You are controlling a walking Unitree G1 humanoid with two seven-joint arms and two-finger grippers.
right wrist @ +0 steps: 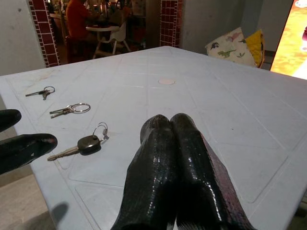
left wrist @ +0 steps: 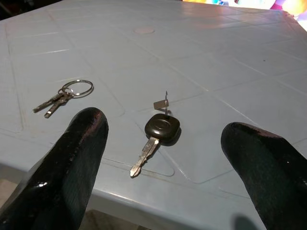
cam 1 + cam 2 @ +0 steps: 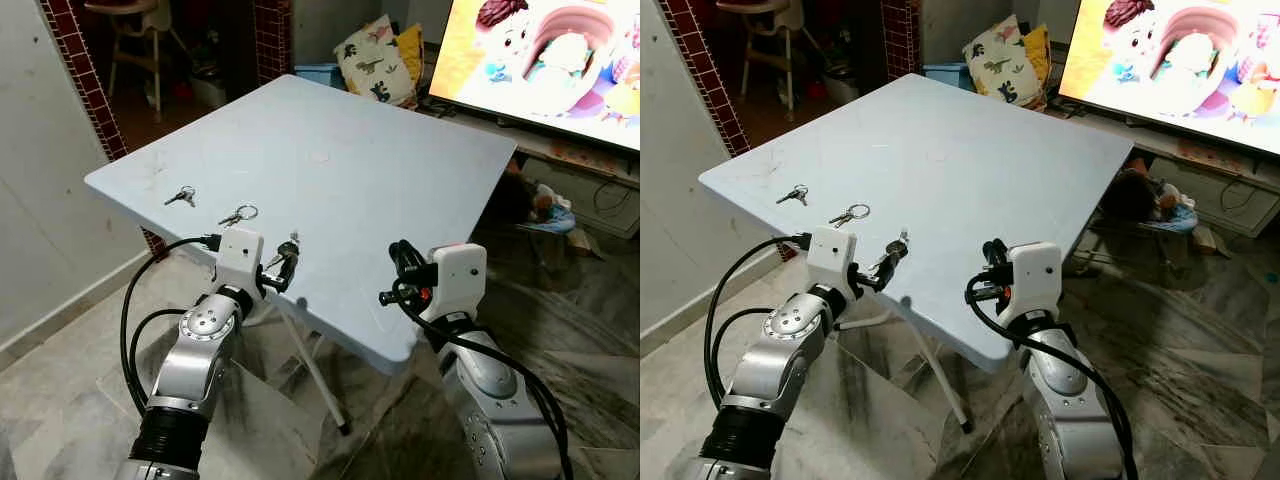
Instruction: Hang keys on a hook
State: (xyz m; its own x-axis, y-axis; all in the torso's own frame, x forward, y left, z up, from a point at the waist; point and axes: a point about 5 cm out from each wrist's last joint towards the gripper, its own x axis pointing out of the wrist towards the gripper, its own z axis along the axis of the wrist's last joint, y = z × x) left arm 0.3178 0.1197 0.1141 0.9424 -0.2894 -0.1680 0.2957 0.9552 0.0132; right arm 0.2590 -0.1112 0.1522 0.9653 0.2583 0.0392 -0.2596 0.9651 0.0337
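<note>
A black-headed key (image 2: 161, 128) lies on the white folding table (image 3: 400, 170) close to its near edge. My left gripper (image 3: 281, 266) hovers at that edge, open, with the key between and just beyond its fingers (image 2: 81, 143). Two small key rings lie further left on the table: one pair of keys (image 3: 238, 214) and another pair of keys (image 3: 181, 196) near the table's left corner. My right gripper (image 3: 399, 258) is shut with nothing in it, held over the near edge to the right of the black key (image 1: 88, 143).
A lit TV (image 3: 545, 55) stands at the back right with cushions (image 3: 380, 55) beside it. Red brick pillars (image 3: 85, 75) and a white wall flank the left. A high chair (image 3: 135, 30) is behind. Table legs (image 3: 315, 375) stand on the marble floor.
</note>
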